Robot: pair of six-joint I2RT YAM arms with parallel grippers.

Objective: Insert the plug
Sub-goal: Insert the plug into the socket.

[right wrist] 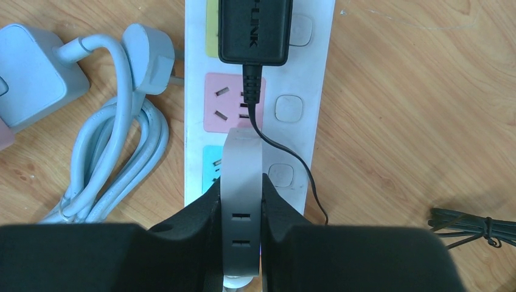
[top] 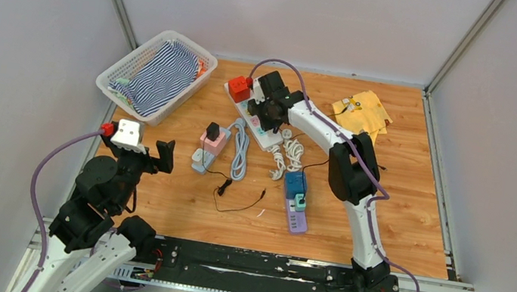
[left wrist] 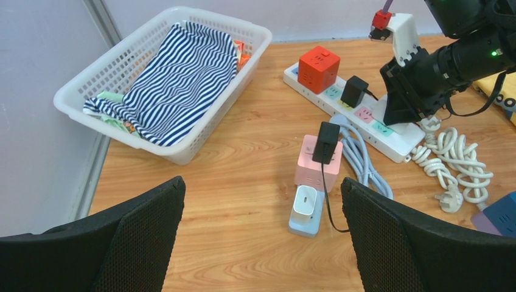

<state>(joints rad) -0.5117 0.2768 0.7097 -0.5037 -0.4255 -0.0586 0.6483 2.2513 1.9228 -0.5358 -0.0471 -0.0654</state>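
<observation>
My right gripper (right wrist: 241, 210) is shut on a white plug (right wrist: 241, 176), fingers clamped on its two sides. It holds the plug over the white power strip (right wrist: 316, 73), at the teal socket (right wrist: 212, 167) just below the pink socket (right wrist: 226, 100). A black adapter (right wrist: 254, 30) sits in the strip further along. In the top view the right gripper (top: 268, 121) is over the strip (top: 263, 135) at mid-table. My left gripper (left wrist: 261, 182) is open and empty above the table's left side (top: 155, 156).
A white basket (top: 155, 74) with striped cloth stands far left. A red cube socket (top: 239, 88) sits on the strip's end. A pink cube (top: 213, 140), a pale blue cable (top: 240, 147), a coiled white cable (top: 288, 154), a blue and purple strip (top: 295, 197) and a yellow cloth (top: 362, 111) lie around.
</observation>
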